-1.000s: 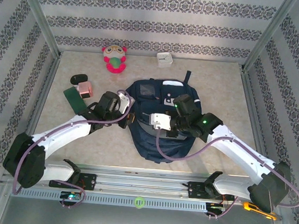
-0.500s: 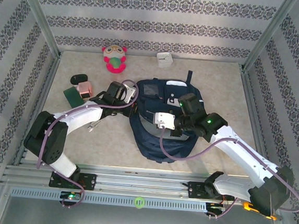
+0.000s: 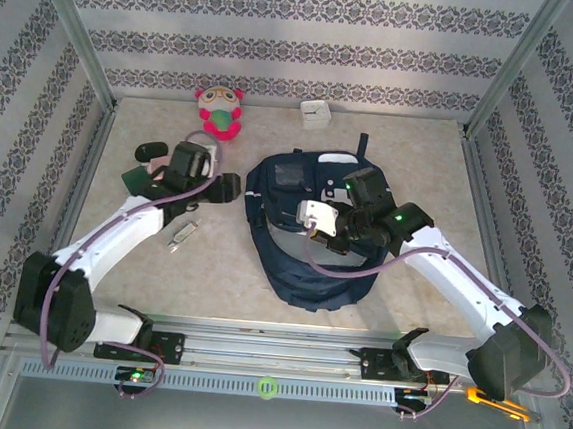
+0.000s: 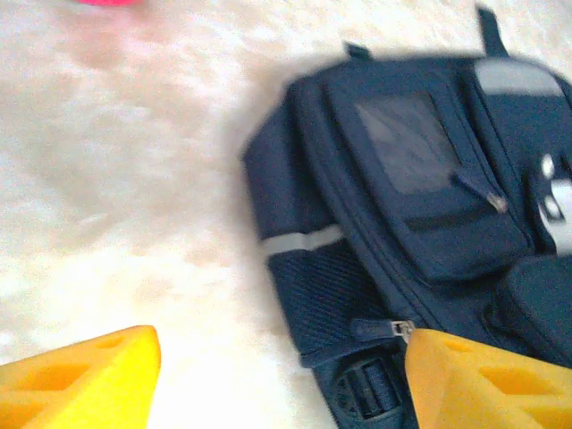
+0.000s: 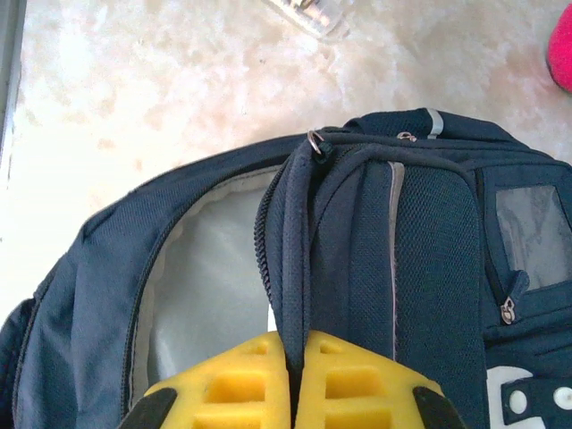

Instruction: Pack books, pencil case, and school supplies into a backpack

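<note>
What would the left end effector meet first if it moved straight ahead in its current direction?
Probably the side of the backpack; the left end effector points there, jaws open, though depth is unclear.

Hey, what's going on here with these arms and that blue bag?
Two robot arms are working on packing a backpack. The right tool is pinched shut on the fabric edge of its main opening, holding it up so the grey lining shows. The left tool is open and empty, above the table beside the backpack.
</note>
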